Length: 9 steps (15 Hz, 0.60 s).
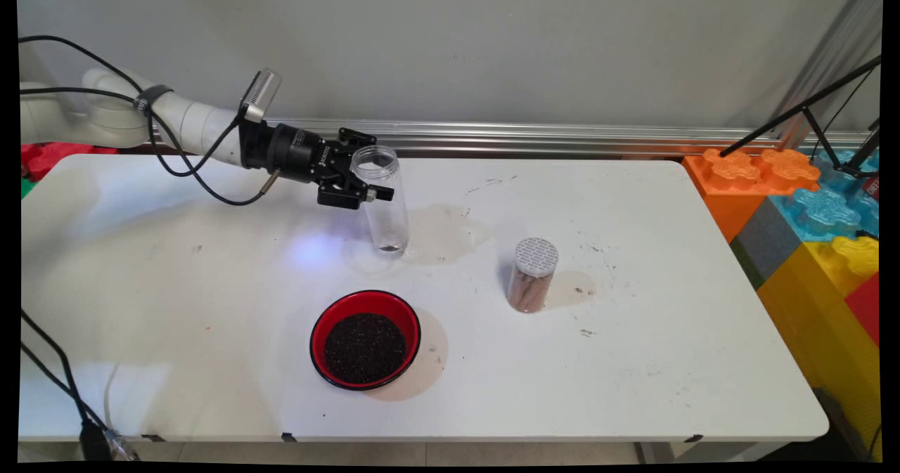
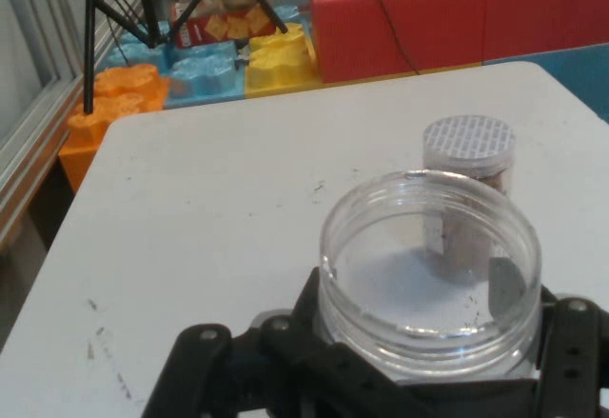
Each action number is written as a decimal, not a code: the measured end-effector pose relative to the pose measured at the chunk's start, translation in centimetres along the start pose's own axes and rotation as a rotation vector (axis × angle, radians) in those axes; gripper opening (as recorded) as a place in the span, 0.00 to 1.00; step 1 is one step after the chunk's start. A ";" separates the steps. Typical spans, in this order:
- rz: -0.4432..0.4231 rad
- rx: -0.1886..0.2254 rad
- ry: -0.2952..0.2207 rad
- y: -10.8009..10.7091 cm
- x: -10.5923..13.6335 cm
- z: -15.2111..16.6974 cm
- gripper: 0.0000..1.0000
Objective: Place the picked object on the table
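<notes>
Red on the outside and full of dark grains, a bowl sits nearest the table's front edge. Farther back and to the right stands a small jar with a white perforated lid, with brown content inside. Beyond both, the black gripper holds a clear open jar near its rim, jaws closed on its sides; the jar is upright, its bottom at the table surface.

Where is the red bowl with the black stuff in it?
In the main view the red bowl sits near the table's front edge, left of the capped jar and in front of the clear jar that the gripper holds.
</notes>
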 end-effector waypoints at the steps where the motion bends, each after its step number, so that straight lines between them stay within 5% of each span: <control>1: -0.005 0.003 -0.002 -0.1 -0.1 0.1 0.00; 9: -0.029 0.016 -0.018 -0.5 -0.9 0.8 0.00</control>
